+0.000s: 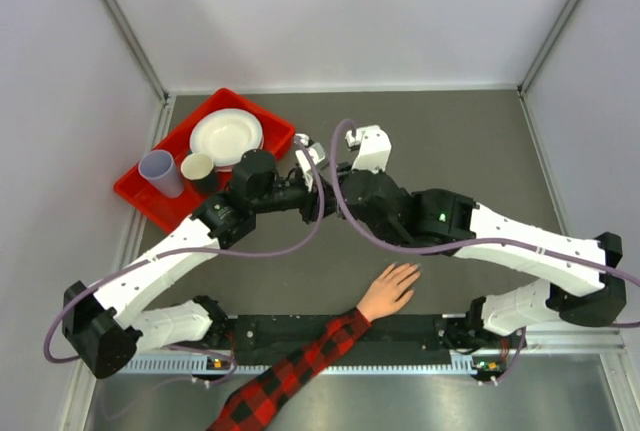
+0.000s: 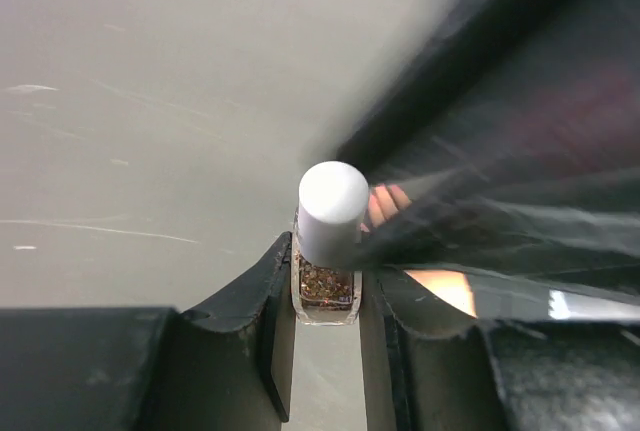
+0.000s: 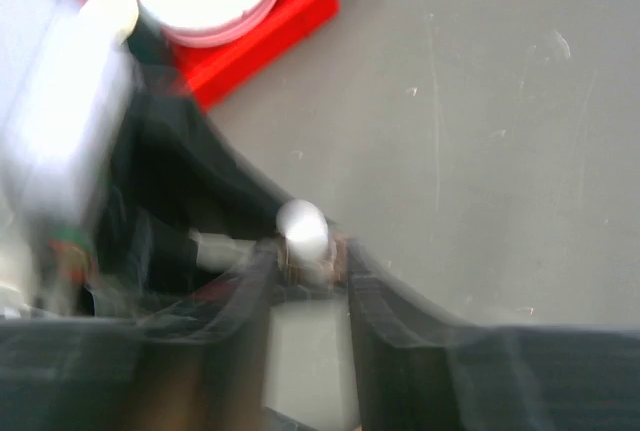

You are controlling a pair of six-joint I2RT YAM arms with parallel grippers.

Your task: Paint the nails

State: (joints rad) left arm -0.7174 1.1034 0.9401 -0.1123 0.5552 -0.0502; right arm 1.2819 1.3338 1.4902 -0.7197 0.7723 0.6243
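Note:
A peach hand (image 1: 390, 291) with spread fingers and a red-and-black plaid sleeve (image 1: 310, 356) lies flat at the near middle of the table; its nails are too small to make out. My left gripper (image 1: 305, 173) (image 2: 325, 271) is shut on a small glass polish bottle (image 2: 325, 286) of brown glitter with a white cap (image 2: 333, 211). My right gripper (image 1: 335, 166) (image 3: 308, 266) meets it from the right. Its blurred jaws stand on either side of the bottle, with the cap (image 3: 302, 229) at their tips. A little of the hand (image 2: 385, 206) shows behind the bottle.
A red tray (image 1: 135, 191) at the back left holds a white plate (image 1: 226, 136), a lilac cup (image 1: 160, 171) and a beige cup (image 1: 198, 166). Both arms cross the middle of the table above the hand. Grey walls close off the sides.

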